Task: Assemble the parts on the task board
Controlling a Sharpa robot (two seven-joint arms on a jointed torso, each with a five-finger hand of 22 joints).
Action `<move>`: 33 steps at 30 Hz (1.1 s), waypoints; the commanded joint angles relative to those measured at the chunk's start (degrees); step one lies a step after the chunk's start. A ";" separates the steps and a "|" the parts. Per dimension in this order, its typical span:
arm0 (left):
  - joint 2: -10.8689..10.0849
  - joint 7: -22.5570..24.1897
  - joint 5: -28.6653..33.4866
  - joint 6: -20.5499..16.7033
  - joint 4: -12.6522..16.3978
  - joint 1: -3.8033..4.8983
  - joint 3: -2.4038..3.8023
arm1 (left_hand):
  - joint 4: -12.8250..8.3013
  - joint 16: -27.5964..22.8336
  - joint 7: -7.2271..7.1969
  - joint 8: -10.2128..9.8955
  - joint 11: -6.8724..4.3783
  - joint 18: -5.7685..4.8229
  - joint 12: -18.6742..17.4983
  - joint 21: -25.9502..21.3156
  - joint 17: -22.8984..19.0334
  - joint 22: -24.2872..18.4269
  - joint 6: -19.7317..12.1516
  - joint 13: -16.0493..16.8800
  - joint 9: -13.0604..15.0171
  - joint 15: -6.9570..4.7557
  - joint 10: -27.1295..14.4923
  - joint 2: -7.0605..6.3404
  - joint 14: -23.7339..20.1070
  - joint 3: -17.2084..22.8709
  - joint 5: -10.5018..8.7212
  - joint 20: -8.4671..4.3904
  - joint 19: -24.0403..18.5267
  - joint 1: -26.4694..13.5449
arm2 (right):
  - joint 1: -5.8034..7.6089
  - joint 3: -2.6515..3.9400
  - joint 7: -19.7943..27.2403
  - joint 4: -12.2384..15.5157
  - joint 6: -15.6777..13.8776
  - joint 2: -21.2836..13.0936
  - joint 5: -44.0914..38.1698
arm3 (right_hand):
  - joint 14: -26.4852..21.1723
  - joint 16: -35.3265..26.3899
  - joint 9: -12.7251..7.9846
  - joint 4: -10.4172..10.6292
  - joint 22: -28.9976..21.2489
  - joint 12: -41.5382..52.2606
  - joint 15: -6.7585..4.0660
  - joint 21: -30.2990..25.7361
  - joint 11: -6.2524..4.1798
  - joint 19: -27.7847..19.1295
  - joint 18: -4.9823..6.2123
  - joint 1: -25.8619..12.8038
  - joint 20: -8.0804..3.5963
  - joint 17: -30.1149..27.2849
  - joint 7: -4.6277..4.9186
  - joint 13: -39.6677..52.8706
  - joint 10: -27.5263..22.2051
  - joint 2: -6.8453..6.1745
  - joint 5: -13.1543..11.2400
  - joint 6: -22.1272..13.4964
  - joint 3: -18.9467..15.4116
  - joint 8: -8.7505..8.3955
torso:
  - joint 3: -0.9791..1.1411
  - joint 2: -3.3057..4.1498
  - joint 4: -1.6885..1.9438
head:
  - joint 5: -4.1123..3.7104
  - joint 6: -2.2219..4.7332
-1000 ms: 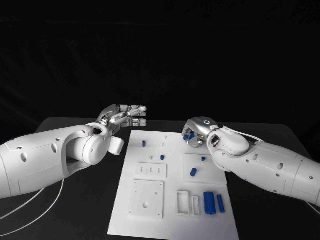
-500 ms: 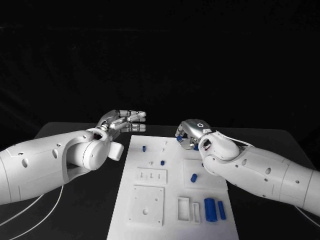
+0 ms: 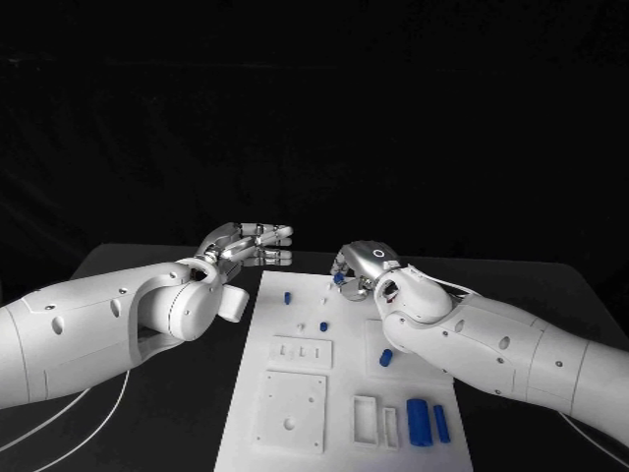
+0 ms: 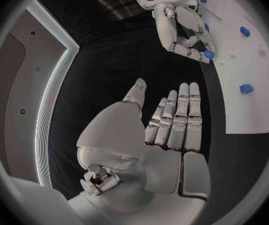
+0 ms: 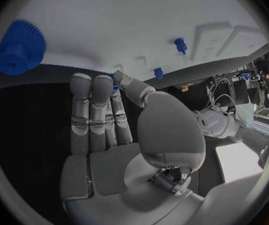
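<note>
Black table (image 3: 144, 270), task board (image 3: 279, 295), scattered blue parts (image 3: 421, 421)

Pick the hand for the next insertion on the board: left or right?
Right, probably. The right hand is over the board's far end and pinches a small blue part in its fingers. The left hand is off the board's edge, holding nothing.

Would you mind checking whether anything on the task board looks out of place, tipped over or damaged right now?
Nothing stands out. The task board lies flat on the table, and the blue parts on it look intact. The right hand pinches a small blue part over the board's far end; the left hand holds nothing.
</note>
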 commanded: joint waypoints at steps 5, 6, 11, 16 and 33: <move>0.33 0.46 -0.20 0.45 -0.04 0.16 0.08 | -0.36 -0.40 -0.08 0.16 -0.07 -0.29 -0.06 0.03 0.02 -0.06 -0.29 0.05 -0.04 0.12 -0.21 -0.13 -0.29 -0.04 -0.19 0.45 0.08 -0.21 | -0.07 0.02 0.61 0.32 -0.49 0.71 -0.91 | 0.04 -0.29 0.41 0.11 0.27 0.24 -0.32 -0.50 -1.97 0.48 0.45 0.23 0.08 -0.02 -0.03 0.28 2.20 0.62 0.39 0.22 0.52 0.19 | 0.07 0.04 -0.05 | 0.38 -0.10; 0.34 0.46 -0.20 0.45 -0.06 0.16 0.08 | -0.36 -0.40 -0.08 0.16 -0.07 -0.29 -0.06 0.03 0.02 -0.06 -0.29 0.05 -0.04 0.12 -0.21 -0.13 -0.29 -0.04 -0.19 0.45 0.08 -0.21 | -0.08 0.02 0.63 0.47 -0.44 0.68 -0.91 | 0.04 -0.29 0.41 0.11 0.27 0.24 -0.32 -0.50 -1.97 0.48 0.45 0.23 0.08 -0.02 -0.03 0.28 2.20 0.62 0.39 0.22 0.52 0.19 | 0.07 0.06 -0.03 | 0.38 -0.13; 0.33 0.45 -0.20 0.42 -0.20 0.19 0.08 | -0.36 -0.40 -0.08 0.16 -0.07 -0.29 -0.06 0.03 0.02 -0.06 -0.29 0.05 -0.04 0.12 -0.21 -0.13 -0.29 -0.04 -0.19 0.45 0.08 -0.21 | -0.08 0.02 0.69 0.95 -0.26 0.45 -0.90 | 0.02 -0.30 0.39 0.02 0.46 0.23 -0.33 -0.62 -1.96 0.56 0.44 0.19 0.07 -0.01 -0.03 0.28 2.18 0.67 0.48 0.25 0.49 0.20 | 0.11 0.03 -0.13 | 0.66 -0.24; 0.28 0.46 -0.20 0.37 -0.34 0.21 0.08 | -0.36 -0.40 -0.08 0.16 -0.07 -0.29 -0.06 0.03 0.02 -0.06 -0.29 0.05 -0.04 0.12 -0.21 -0.13 -0.29 -0.04 -0.19 0.45 0.08 -0.21 | -0.12 0.02 0.80 1.33 0.00 0.15 -0.78 | 0.02 -0.30 0.39 0.02 0.46 0.23 -0.33 -0.62 -1.96 0.56 0.44 0.19 0.07 -0.01 -0.03 0.28 2.18 0.67 0.48 0.25 0.49 0.20 | 0.15 0.07 -0.16 | 0.73 -0.25; 0.39 0.56 -0.22 0.47 0.09 0.25 0.08 | -0.46 -0.35 -0.06 0.13 -0.07 -0.21 -0.06 0.06 0.02 -0.04 -0.51 0.05 -0.06 0.12 -0.23 -0.13 -0.32 -0.04 -0.20 0.48 0.07 -0.16 | -0.22 0.01 0.44 0.70 2.16 0.87 -0.96 | -0.02 -0.29 0.29 -0.55 2.27 0.22 -0.39 -2.24 -1.96 1.10 0.42 -0.19 0.04 0.04 -0.04 0.28 2.20 0.96 0.83 0.29 0.36 0.19 | -0.03 0.28 -0.02 | 0.47 -0.18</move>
